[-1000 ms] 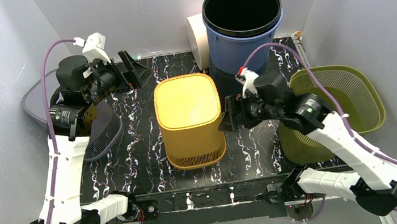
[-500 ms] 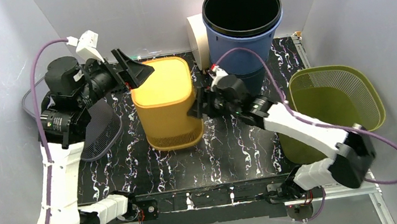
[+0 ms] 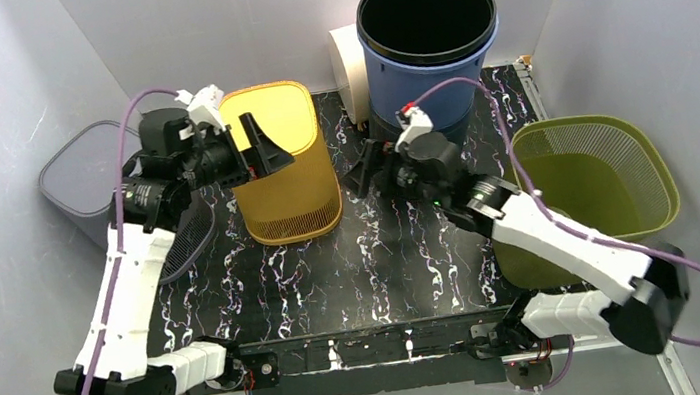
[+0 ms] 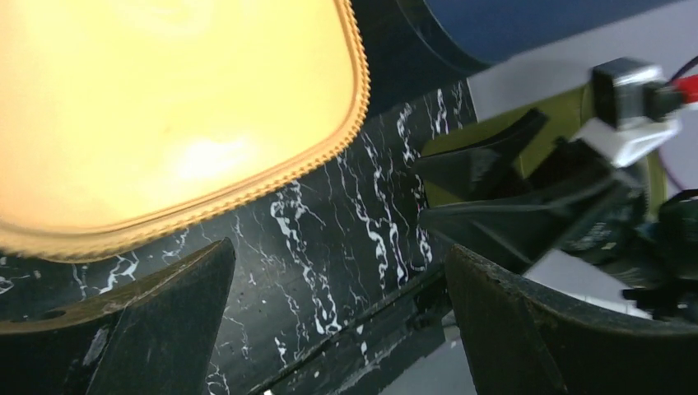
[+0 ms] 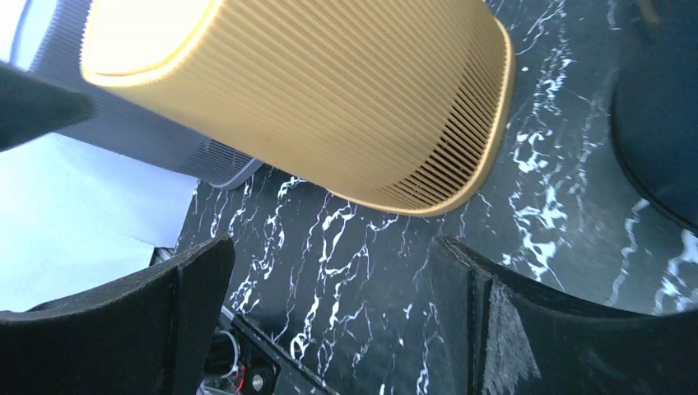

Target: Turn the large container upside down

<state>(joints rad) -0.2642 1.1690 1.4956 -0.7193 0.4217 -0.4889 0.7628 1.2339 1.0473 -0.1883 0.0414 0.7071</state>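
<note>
The yellow ribbed container (image 3: 287,165) stands upside down, flat base up, at the back left of the black marble table (image 3: 384,264). My left gripper (image 3: 257,148) is open and empty, its fingers hovering at the container's base and left side. My right gripper (image 3: 370,168) is open and empty, a short gap to the right of the container. The left wrist view shows the yellow base (image 4: 165,107) above my open left gripper (image 4: 337,329). The right wrist view shows the ribbed wall and rim (image 5: 313,90) beyond my open right gripper (image 5: 329,321).
A tall blue bucket (image 3: 428,47) stands upright at the back, a white object (image 3: 346,57) beside it. A green mesh basket (image 3: 605,176) sits at the right edge. An upturned grey bin (image 3: 81,170) stands at the left.
The yellow container has slid from the table's middle to the back left. The right arm followed it; the left gripper now sits over its base and the right gripper stands just clear.
</note>
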